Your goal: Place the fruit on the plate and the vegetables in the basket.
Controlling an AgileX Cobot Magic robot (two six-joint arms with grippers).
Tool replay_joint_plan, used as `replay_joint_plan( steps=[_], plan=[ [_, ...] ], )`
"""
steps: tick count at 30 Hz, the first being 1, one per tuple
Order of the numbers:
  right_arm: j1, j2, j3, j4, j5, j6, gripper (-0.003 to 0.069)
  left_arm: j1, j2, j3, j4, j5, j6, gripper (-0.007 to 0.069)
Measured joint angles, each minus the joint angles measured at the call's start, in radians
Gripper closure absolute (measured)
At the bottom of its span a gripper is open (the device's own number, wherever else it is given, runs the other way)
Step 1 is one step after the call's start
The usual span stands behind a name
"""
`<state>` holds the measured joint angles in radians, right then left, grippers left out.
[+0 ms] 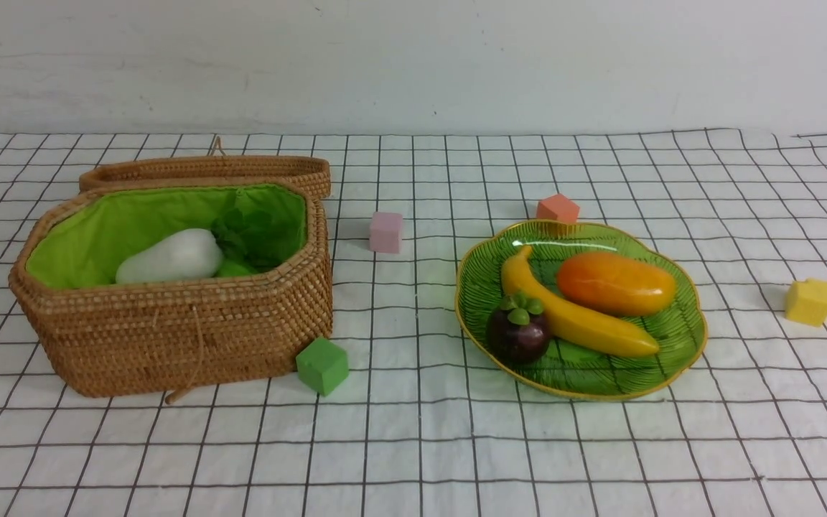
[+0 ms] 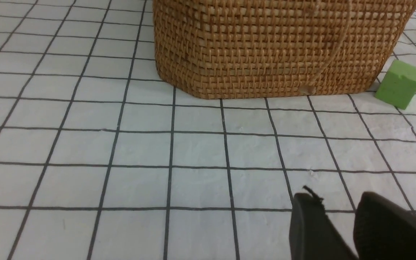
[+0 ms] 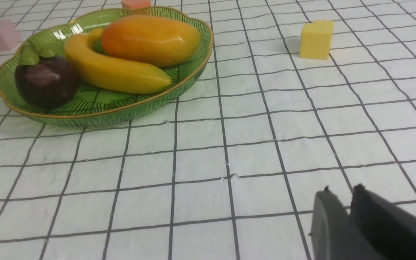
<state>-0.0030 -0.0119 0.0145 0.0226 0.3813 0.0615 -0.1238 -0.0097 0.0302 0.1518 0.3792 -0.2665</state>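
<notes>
1. Fruit is found on the plate: banana, mango, mangosteen.
2. Radish is seen inside the basket; other vegetables are hidden.
3. Left gripper and right gripper are held empty, slightly open, above the worktop.

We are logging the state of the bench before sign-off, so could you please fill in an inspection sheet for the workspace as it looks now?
Surface: white cloth with black grid, slightly wrinkled.
Job's things: mangosteen, banana and mango lie on the plate; white radish and some green leaves sit in the basket; carrot and cucumber not identifiable. Lid rests behind the basket.
Clutter: green cube by the basket, pink cube, orange cube, yellow cube.
Grippers: left gripper and right gripper are over bare cloth, jaws slightly apart, holding nothing.
Cables: nothing seen.
Surroundings: plain white wall.
</notes>
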Motion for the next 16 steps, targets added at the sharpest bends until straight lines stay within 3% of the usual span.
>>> replay_joint_plan(
  steps=[16],
  plan=[
    [0.0, 0.0, 0.0, 0.0, 0.0, 0.0, 0.0534, 0.052, 0.0, 0.0, 0.0, 0.0, 0.0, 0.042]
  ],
)
